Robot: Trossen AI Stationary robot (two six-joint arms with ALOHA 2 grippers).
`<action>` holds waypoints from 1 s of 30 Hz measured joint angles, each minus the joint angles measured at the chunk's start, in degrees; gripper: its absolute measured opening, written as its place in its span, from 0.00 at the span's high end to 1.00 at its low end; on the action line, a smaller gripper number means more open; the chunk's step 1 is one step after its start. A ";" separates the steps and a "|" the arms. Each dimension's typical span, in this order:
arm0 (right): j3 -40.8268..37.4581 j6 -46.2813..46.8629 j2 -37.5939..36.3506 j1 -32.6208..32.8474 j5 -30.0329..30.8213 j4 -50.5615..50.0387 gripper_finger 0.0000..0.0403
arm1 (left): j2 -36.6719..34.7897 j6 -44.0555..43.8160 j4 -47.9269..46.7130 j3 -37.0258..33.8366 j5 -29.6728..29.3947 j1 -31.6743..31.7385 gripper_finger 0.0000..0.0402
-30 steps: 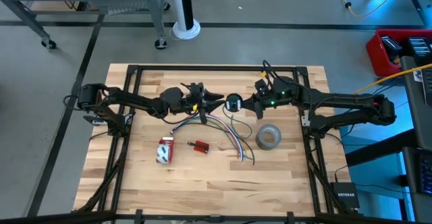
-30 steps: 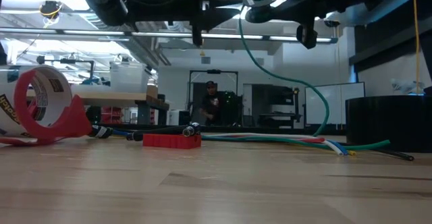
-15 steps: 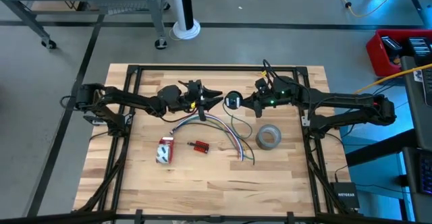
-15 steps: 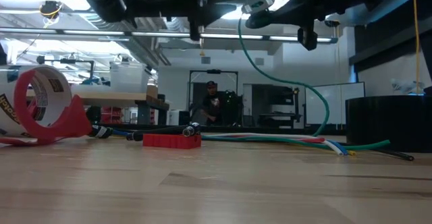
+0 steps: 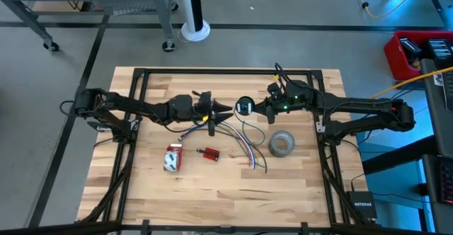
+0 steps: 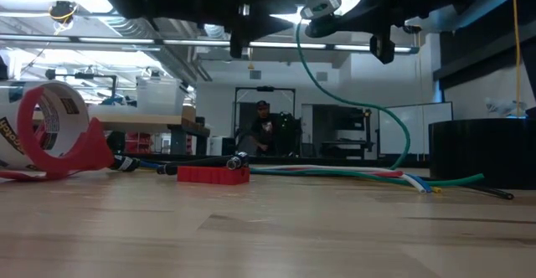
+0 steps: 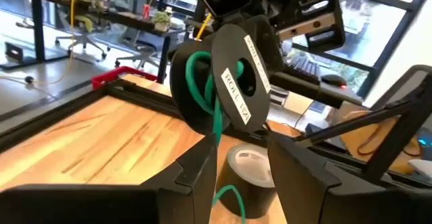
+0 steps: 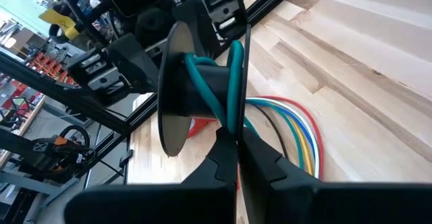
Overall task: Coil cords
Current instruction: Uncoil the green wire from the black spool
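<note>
1. Hovering above the middle of the wooden table [image 5: 219, 192], both arms meet over the far half, the left one reaching in from nine o'clock and the right from three o'clock.
2. The right gripper [image 5: 253, 108] is pinched fully shut on the rim of a small black spool [image 5: 244, 107], holding it up off the table with its flat disc faces upright.
3. The green cord [image 7: 202, 82] is wound a few turns round the spool's hub; from the low view one strand hangs down in a long curve to the tabletop [image 6: 368, 110].
4. The left gripper [image 5: 221, 108] sits just beside the spool at its nine o'clock side, fingers partly apart; the dangling cord runs through the gap between them, and I cannot tell whether they press on it.
5. A fan of coloured wires [image 5: 237, 139] lies on the table at six o'clock from the spool.
6. A grey tape roll [image 5: 282, 144] rests at about four o'clock from the spool, near the wires' loose ends.
7. A small red block [image 5: 209, 153] lies at seven o'clock, and a red tape dispenser [image 5: 173, 158] just beyond it towards eight o'clock.
8. A person [image 6: 261, 129] stands far back in the room.
</note>
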 joint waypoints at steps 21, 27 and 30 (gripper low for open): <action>-0.02 0.18 0.01 0.02 -1.03 3.97 0.99 | 0.00 1.56 -1.04 0.00 -3.37 -0.54 0.68; -0.02 0.21 0.01 0.02 -1.04 8.38 1.00 | 0.02 1.58 -0.42 0.00 -3.37 -0.54 0.68; -0.02 0.21 0.01 0.02 -1.04 9.88 1.00 | 0.02 1.58 -0.40 0.00 -3.37 -0.54 0.68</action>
